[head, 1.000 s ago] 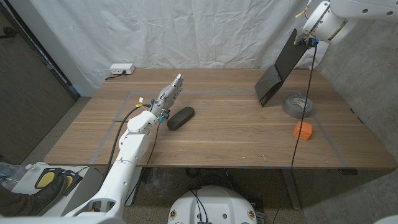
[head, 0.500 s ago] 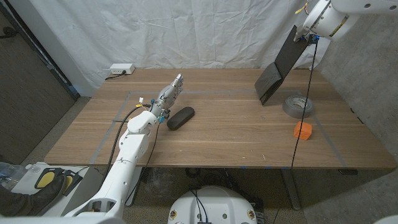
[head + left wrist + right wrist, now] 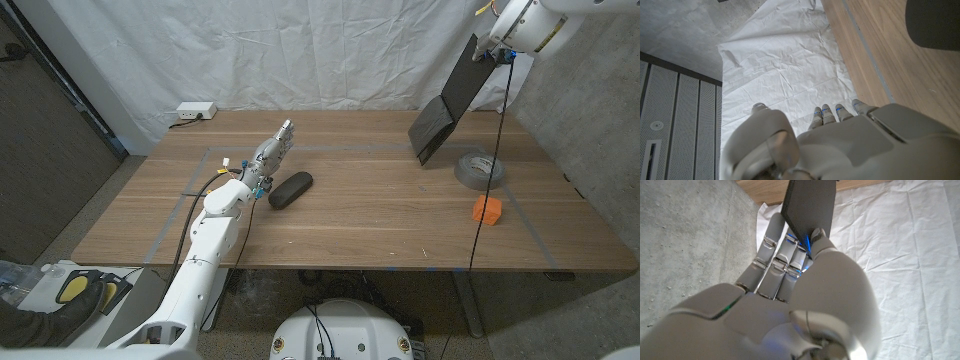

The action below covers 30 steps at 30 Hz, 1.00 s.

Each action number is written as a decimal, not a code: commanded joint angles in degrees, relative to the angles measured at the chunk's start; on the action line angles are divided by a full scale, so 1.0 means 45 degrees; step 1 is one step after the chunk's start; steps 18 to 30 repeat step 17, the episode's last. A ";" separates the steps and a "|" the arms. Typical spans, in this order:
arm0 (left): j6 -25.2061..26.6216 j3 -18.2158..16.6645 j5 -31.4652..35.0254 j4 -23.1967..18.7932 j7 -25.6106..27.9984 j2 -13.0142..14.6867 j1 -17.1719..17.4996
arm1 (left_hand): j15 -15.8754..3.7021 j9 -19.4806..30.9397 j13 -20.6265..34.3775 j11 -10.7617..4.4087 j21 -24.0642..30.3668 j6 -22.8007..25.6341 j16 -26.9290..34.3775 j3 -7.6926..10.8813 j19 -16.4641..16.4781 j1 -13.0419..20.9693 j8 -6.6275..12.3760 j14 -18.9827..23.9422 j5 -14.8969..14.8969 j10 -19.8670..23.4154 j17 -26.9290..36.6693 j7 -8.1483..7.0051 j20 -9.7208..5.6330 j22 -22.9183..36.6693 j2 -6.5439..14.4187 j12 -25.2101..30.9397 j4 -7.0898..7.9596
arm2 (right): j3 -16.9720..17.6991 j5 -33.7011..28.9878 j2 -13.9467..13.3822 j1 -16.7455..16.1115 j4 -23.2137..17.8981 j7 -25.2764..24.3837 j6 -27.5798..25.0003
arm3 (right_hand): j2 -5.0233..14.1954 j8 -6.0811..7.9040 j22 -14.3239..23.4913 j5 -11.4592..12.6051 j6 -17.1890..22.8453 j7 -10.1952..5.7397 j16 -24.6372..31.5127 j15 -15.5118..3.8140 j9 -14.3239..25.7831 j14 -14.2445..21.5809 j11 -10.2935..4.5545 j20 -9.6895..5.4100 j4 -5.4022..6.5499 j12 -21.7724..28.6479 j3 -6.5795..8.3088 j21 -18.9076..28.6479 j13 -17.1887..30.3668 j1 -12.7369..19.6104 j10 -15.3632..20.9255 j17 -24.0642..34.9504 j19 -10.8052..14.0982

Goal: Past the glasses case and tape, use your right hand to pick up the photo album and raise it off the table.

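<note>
Risen slightly since a second ago: photo album [image 3: 452, 105], dangling clear of tabletop [image 3: 370, 220] at two o'clock, right hand [image 3: 497, 45] fingers [image 3: 777, 255] clamped on top edge. Lift essentially done. Left hand [image 3: 272, 152] fingers apart, beside glasses case [image 3: 290, 189]. Tape [image 3: 479, 168] untouched.

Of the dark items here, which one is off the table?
The photo album, hanging tilted from the right hand; the glasses case and tape lie on the wood.
</note>
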 commanded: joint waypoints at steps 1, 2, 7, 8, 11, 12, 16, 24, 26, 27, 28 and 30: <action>0.0089 0.0005 0.0049 -0.0208 0.0030 -0.0002 0.0099 | -0.0009 0.0066 0.0068 0.0021 0.0032 -0.0058 0.0006 -0.0111 -0.0032 0.0167 -0.0049 -0.0101 0.0004 -0.0104 0.0066 0.0024 -0.0528 0.0064 0.0010 0.0040 0.0042 | -0.0240 0.0162 0.0011 0.0310 -0.0111 0.0001 0.0001 | 0.0870 0.0049 -0.0007 0.0076 0.0009 -0.0058 0.0014 -0.0764 0.0059 0.0663 -0.0241 -0.1815 0.0014 0.0075 0.0077 0.0121 0.0046 0.0990 0.0289 0.0065 -0.0056; 0.0122 0.0009 0.0055 -0.0256 0.0038 0.0003 0.0115 | -0.0008 0.0066 0.0068 0.0036 0.0032 -0.0057 0.0006 -0.0113 -0.0032 0.0168 -0.0049 -0.0102 0.0004 -0.0111 0.0066 0.0026 -0.0528 0.0064 0.0011 0.0037 0.0042 | -0.0193 0.0162 0.0008 0.0267 -0.0111 0.0001 0.0001 | 0.0874 0.0045 -0.0013 0.0077 0.0002 -0.0059 0.0012 -0.0764 0.0061 0.0664 -0.0232 -0.1815 0.0015 0.0077 0.0079 0.0126 0.0045 0.0990 0.0305 0.0068 -0.0057; 0.0166 -0.0011 0.0045 -0.0308 0.0068 -0.0006 0.0140 | 0.0001 0.0066 0.0068 0.0041 0.0031 -0.0066 0.0005 -0.0123 -0.0034 0.0174 -0.0052 -0.0106 0.0002 -0.0114 0.0066 0.0018 -0.0530 0.0064 0.0015 0.0036 0.0042 | 0.0040 0.0130 -0.0044 0.0010 -0.0076 0.0001 0.0001 | 0.0871 0.0044 -0.0034 0.0078 0.0024 -0.0056 0.0010 -0.0765 0.0061 0.0675 -0.0234 -0.1818 0.0013 0.0075 0.0080 0.0157 0.0054 0.0992 0.0321 0.0084 -0.0060; 0.0199 -0.0016 0.0027 -0.0324 0.0046 -0.0001 0.0145 | -0.0011 0.0066 0.0068 0.0043 0.0031 -0.0067 0.0009 -0.0126 -0.0035 0.0175 -0.0052 -0.0097 0.0002 -0.0114 0.0066 0.0020 -0.0529 0.0064 0.0016 0.0037 0.0042 | 0.0050 0.0131 -0.0053 -0.0011 -0.0072 0.0001 0.0001 | 0.0877 0.0037 -0.0045 0.0078 0.0017 -0.0049 0.0008 -0.0763 0.0060 0.0679 -0.0273 -0.1815 0.0017 0.0062 0.0082 0.0161 0.0057 0.0988 0.0296 0.0090 -0.0067; 0.0214 -0.0032 0.0037 -0.0372 0.0044 0.0020 0.0175 | -0.0012 0.0066 0.0069 0.0069 0.0031 -0.0076 0.0008 -0.0133 -0.0034 0.0181 -0.0056 -0.0101 0.0002 -0.0119 0.0066 0.0028 -0.0528 0.0064 0.0018 0.0035 0.0041 | 0.0142 0.0110 -0.0155 -0.0110 -0.0147 0.0001 0.0001 | 0.0876 0.0030 -0.0063 0.0078 0.0014 -0.0022 0.0003 -0.0761 0.0063 0.0683 -0.0276 -0.1816 0.0019 0.0058 0.0083 0.0183 0.0064 0.0985 0.0304 0.0101 -0.0070; 0.0214 -0.0034 0.0037 -0.0372 0.0043 0.0019 0.0175 | -0.0010 0.0066 0.0069 0.0061 0.0031 -0.0069 0.0010 -0.0135 -0.0034 0.0182 -0.0053 -0.0096 0.0001 -0.0112 0.0066 0.0036 -0.0532 0.0064 0.0019 0.0038 0.0041 | 0.0154 0.0106 -0.0157 -0.0120 -0.0150 0.0001 0.0001 | 0.0874 0.0033 -0.0065 0.0078 0.0023 -0.0036 0.0002 -0.0761 0.0064 0.0683 -0.0281 -0.1816 0.0019 0.0060 0.0081 0.0190 0.0067 0.0983 0.0309 0.0103 -0.0068; 0.0143 -0.0039 0.0038 -0.0321 0.0033 0.0009 0.0154 | -0.0015 0.0066 0.0068 0.0060 0.0034 -0.0107 0.0012 -0.0144 -0.0027 0.0192 -0.0068 -0.0093 0.0000 -0.0110 0.0066 0.0014 -0.0536 0.0064 0.0023 0.0039 0.0039 | 0.0258 0.0121 -0.0322 -0.0193 -0.0338 0.0001 0.0001 | 0.0879 0.0031 -0.0091 0.0080 0.0021 -0.0039 -0.0006 -0.0763 0.0078 0.0685 -0.0251 -0.1812 0.0023 0.0056 0.0085 0.0208 0.0079 0.0979 0.0313 0.0116 -0.0077; 0.0076 -0.0039 0.0014 -0.0259 -0.0016 0.0010 0.0128 | -0.0017 0.0066 0.0068 0.0036 0.0033 -0.0117 0.0009 -0.0146 -0.0030 0.0196 -0.0071 -0.0098 0.0000 -0.0102 0.0066 0.0005 -0.0533 0.0064 0.0025 0.0042 0.0037 | 0.0273 0.0134 -0.0353 -0.0200 -0.0378 0.0001 0.0001 | 0.0878 0.0033 -0.0099 0.0081 0.0032 -0.0025 -0.0007 -0.0763 0.0078 0.0687 -0.0257 -0.1812 0.0022 0.0056 0.0087 0.0208 0.0077 0.0980 0.0324 0.0119 -0.0083; 0.0076 -0.0039 0.0014 -0.0259 -0.0016 0.0010 0.0128 | -0.0017 0.0066 0.0068 0.0036 0.0033 -0.0117 0.0009 -0.0146 -0.0030 0.0196 -0.0071 -0.0098 0.0000 -0.0102 0.0066 0.0005 -0.0533 0.0064 0.0025 0.0042 0.0037 | 0.0273 0.0134 -0.0353 -0.0200 -0.0378 0.0001 0.0001 | 0.0878 0.0033 -0.0099 0.0081 0.0032 -0.0025 -0.0007 -0.0763 0.0078 0.0687 -0.0257 -0.1812 0.0022 0.0056 0.0087 0.0208 0.0077 0.0980 0.0324 0.0119 -0.0083; 0.0076 -0.0039 0.0014 -0.0259 -0.0016 0.0010 0.0128 | -0.0017 0.0066 0.0068 0.0036 0.0033 -0.0117 0.0009 -0.0146 -0.0030 0.0196 -0.0071 -0.0098 0.0000 -0.0102 0.0066 0.0005 -0.0533 0.0064 0.0025 0.0042 0.0037 | 0.0273 0.0134 -0.0353 -0.0200 -0.0378 0.0001 0.0001 | 0.0878 0.0033 -0.0099 0.0081 0.0032 -0.0025 -0.0007 -0.0763 0.0078 0.0687 -0.0257 -0.1812 0.0022 0.0056 0.0087 0.0208 0.0077 0.0980 0.0324 0.0119 -0.0083; 0.0076 -0.0039 0.0014 -0.0259 -0.0016 0.0010 0.0128 | -0.0017 0.0066 0.0068 0.0036 0.0033 -0.0117 0.0009 -0.0146 -0.0030 0.0196 -0.0071 -0.0098 0.0000 -0.0102 0.0066 0.0005 -0.0533 0.0064 0.0025 0.0042 0.0037 | 0.0273 0.0134 -0.0353 -0.0200 -0.0378 0.0001 0.0001 | 0.0878 0.0033 -0.0099 0.0081 0.0032 -0.0025 -0.0007 -0.0763 0.0078 0.0687 -0.0257 -0.1812 0.0022 0.0056 0.0087 0.0208 0.0077 0.0980 0.0324 0.0119 -0.0083; 0.0076 -0.0039 0.0014 -0.0259 -0.0016 0.0010 0.0128 | -0.0017 0.0066 0.0068 0.0036 0.0033 -0.0117 0.0009 -0.0146 -0.0030 0.0196 -0.0071 -0.0098 0.0000 -0.0102 0.0066 0.0005 -0.0533 0.0064 0.0025 0.0042 0.0037 | 0.0273 0.0134 -0.0353 -0.0200 -0.0378 0.0001 0.0001 | 0.0878 0.0033 -0.0099 0.0081 0.0032 -0.0025 -0.0007 -0.0763 0.0078 0.0687 -0.0257 -0.1812 0.0022 0.0056 0.0087 0.0208 0.0077 0.0980 0.0324 0.0119 -0.0083</action>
